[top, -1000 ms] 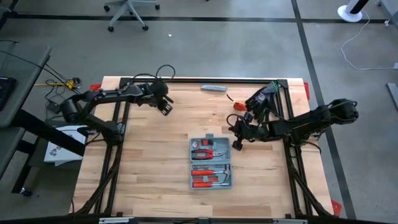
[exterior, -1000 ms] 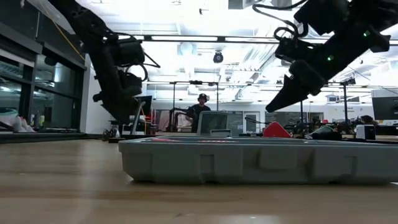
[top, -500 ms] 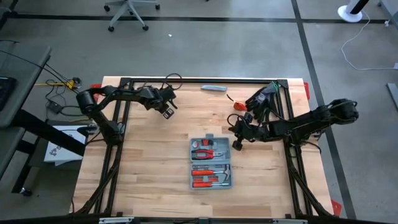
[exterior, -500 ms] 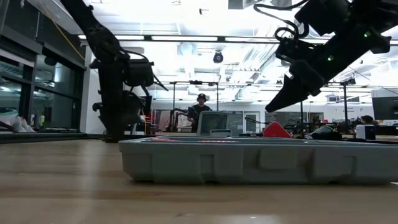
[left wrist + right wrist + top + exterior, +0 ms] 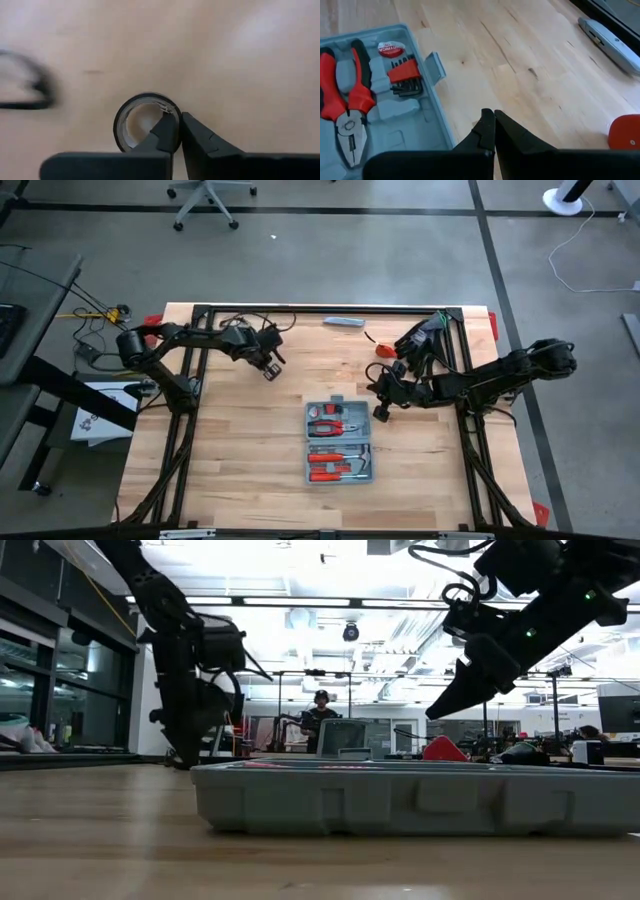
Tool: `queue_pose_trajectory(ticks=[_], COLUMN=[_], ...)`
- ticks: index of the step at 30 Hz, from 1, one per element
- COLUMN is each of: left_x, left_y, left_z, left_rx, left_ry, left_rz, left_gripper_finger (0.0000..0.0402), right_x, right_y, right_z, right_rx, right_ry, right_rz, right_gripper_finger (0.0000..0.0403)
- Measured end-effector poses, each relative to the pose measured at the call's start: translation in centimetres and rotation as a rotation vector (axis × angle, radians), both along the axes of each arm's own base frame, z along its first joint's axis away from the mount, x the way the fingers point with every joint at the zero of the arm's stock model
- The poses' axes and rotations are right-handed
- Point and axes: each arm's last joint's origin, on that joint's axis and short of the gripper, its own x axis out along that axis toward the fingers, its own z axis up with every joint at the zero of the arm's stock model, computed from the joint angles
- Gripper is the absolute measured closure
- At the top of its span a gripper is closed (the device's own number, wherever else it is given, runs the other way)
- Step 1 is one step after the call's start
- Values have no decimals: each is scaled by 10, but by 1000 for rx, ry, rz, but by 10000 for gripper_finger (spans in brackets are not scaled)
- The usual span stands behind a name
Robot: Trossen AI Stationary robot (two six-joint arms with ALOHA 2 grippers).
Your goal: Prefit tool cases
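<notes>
While the one tool case (image 5: 339, 441) lies open mid-table, nothing sits between it and either arm. Left gripper (image 5: 175, 131) is low over the table's left side, jaws pinched on the rim of a tape roll (image 5: 140, 121). Right gripper (image 5: 493, 125) hovers just beside the case, jaws together, empty. Behind: one grey bar (image 5: 343, 322), one red item (image 5: 383, 351) (can't identify), black gloves (image 5: 424, 337).
</notes>
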Motion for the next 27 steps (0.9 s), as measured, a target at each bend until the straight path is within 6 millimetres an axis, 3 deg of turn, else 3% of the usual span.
queue_pose_trajectory(ticks=[6, 16, 22, 27], left_x=[19, 58, 71, 81], left_y=[-28, -106, -144, -157], left_z=[17, 44, 44, 33], left_rx=[-92, -149, -110, -105], left_ry=[-197, -546, -639, -678], left_rz=[-152, -470, -568, -591], left_gripper_finger=[398, 400, 401, 401], right_x=[0, 0, 0, 1], right_y=[0, 0, 0, 0], right_z=[0, 0, 0, 1], right_rx=[0, -6, -6, -4], right_ry=[0, 3, 0, -12], right_rz=[0, 6, 6, 6], right_gripper_finger=[403, 403, 403, 403])
